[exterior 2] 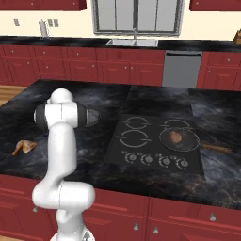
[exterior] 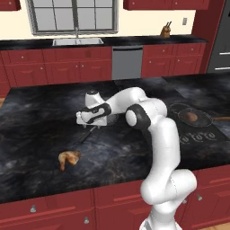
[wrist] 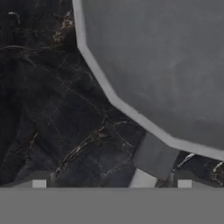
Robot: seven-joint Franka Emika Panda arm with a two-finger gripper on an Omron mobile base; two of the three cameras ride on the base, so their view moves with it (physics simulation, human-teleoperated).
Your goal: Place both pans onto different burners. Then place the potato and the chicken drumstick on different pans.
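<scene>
- White robot arm w/ dark joints reaches left over a black marble bench (exterior: 40, 148); its pincer (exterior: 82, 117) points down, jaws spread wide, gripping nothing.
- Hand view: round shallow dark-grey metal pan (wrist: 166, 65) lies on the bench just beyond the pincer (wrist: 111, 183); the base of its handle runs down btwn the two fingertips (wrist: 39, 183). Cannot tell if they touch it.
- Left base view: that pan is mostly hidden under the hand; its thin dark handle (exterior: 88, 134) sticks out toward the front of the bench.
- Second dark-grey metal pan (exterior 2: 178, 139) sits on the near right burner of the flat black glass cooktop (exterior 2: 141, 155), handle pointing right, well apart from the pincer.
- Small reddish-brown rounded potato (exterior 2: 175, 137) lies inside that second pan.
- Golden orange-brown chicken drumstick (exterior: 68, 158) lies on the bench near its front edge, left of the arm, near the pincer but not touching it.
</scene>
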